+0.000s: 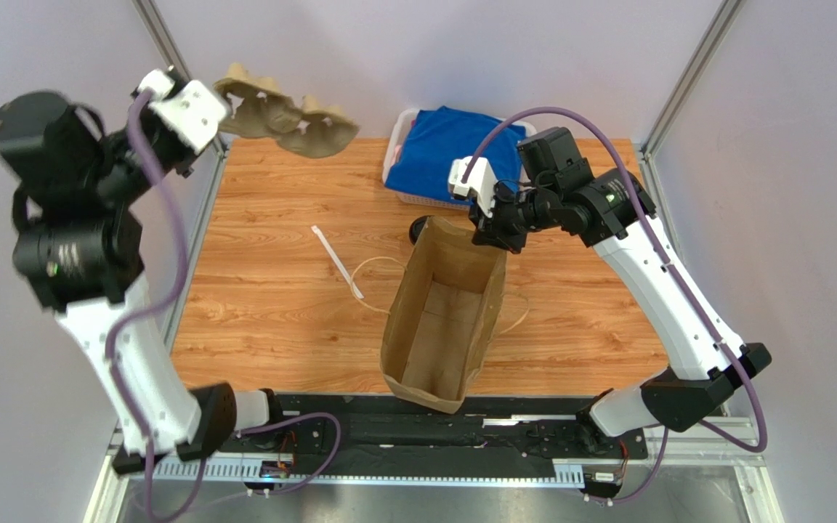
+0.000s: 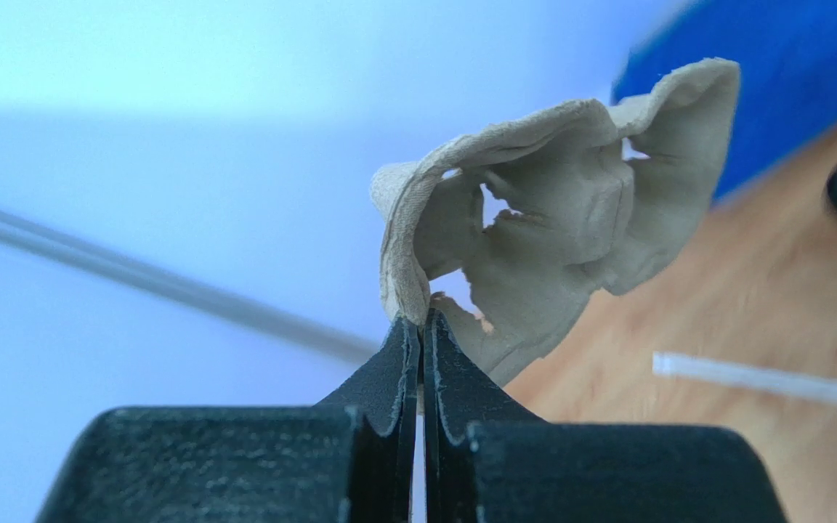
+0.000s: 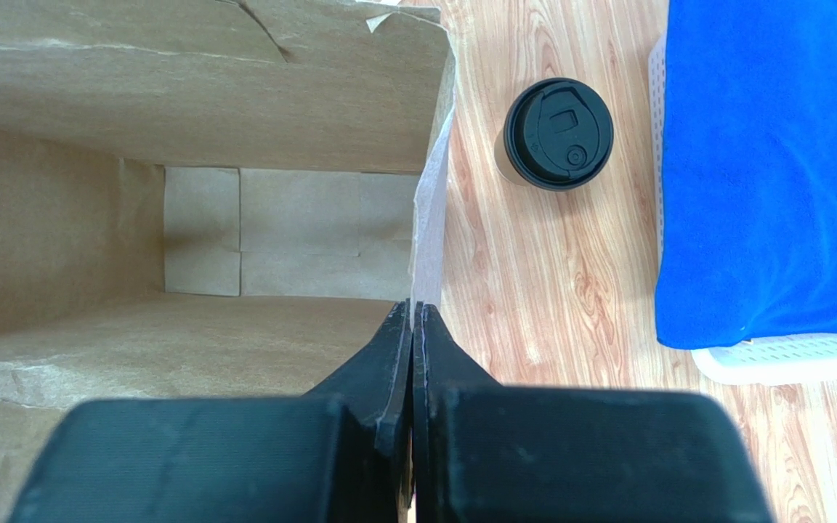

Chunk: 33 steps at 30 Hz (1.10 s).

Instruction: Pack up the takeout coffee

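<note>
The takeout coffee (image 3: 557, 133), a brown cup under a round black lid, stands on the table just beyond the bag's far rim. In the top view only a dark edge of the cup (image 1: 420, 229) shows behind the bag. My right gripper (image 1: 496, 232) (image 3: 414, 311) is shut on the far rim of the tall open paper bag (image 1: 439, 316) (image 3: 172, 109) and holds it open. My left gripper (image 1: 216, 118) (image 2: 423, 321) is shut on the edge of the grey pulp cup carrier (image 1: 281, 114) (image 2: 565, 218) and holds it in the air over the table's far left corner.
A white basket holding a blue cloth (image 1: 450, 153) (image 3: 772, 163) sits at the back, right of the cup. A white straw (image 1: 336, 262) (image 2: 761, 378) lies on the wood left of the bag. The bag's string handles (image 1: 374, 272) lie beside it.
</note>
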Tool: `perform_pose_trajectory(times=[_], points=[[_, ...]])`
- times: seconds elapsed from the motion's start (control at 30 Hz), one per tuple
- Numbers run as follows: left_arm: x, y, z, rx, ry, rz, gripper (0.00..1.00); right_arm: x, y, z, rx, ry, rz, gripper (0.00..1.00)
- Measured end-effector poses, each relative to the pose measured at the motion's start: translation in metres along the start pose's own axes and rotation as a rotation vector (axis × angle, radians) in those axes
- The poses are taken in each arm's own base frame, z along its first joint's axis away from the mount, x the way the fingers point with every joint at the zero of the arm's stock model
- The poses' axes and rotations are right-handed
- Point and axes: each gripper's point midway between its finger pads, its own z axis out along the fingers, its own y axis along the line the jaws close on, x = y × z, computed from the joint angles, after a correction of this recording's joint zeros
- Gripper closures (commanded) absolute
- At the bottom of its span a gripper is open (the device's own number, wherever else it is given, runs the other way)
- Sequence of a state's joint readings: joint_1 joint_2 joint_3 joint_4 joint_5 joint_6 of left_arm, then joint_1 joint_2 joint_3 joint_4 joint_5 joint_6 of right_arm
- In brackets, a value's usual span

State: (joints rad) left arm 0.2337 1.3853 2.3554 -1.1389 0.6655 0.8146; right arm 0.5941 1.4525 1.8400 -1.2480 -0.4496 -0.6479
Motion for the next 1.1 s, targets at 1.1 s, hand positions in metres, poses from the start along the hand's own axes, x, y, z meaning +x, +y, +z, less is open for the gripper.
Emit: perform_pose_trajectory(times=[1.1], points=[[-0.136,-0.180,-0.009,0.593,-0.379,-0.044,1.00,0.009,-0.002,0.007,0.022,0.017,0.047,1.00]])
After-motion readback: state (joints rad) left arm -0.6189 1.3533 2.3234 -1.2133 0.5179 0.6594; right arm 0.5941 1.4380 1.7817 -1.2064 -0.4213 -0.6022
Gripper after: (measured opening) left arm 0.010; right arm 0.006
